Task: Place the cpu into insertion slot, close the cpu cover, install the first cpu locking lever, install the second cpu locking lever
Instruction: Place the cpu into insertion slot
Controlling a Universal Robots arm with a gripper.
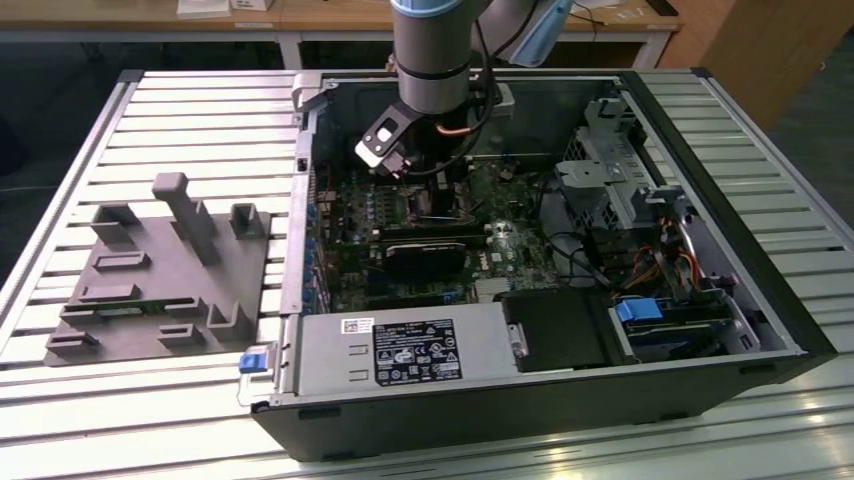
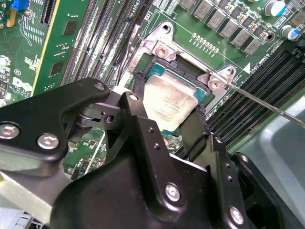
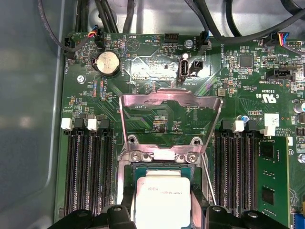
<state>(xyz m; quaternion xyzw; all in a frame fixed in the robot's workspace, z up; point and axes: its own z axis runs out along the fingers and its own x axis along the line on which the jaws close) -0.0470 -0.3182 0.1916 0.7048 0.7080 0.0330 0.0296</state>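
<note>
Second wrist view: end effector (image 2: 170, 98) grips cpu (image 2: 166, 109).

A robotics lab or workshop: an industrial robot arm (image 1: 434, 50) hangs over an opened computer case (image 1: 767, 300) on a slatted aluminium desk (image 1: 200, 110). A grey moulded parts fixture (image 1: 147, 270) lies at nine o'clock of the case, and wooden desks (image 1: 334, 18) stand at twelve o'clock.

The cpu (image 3: 162, 200) in the insertion slot (image 2: 186, 61), between memory slots (image 3: 88, 167), the cpu cover (image 3: 171, 97) open beside it
</note>
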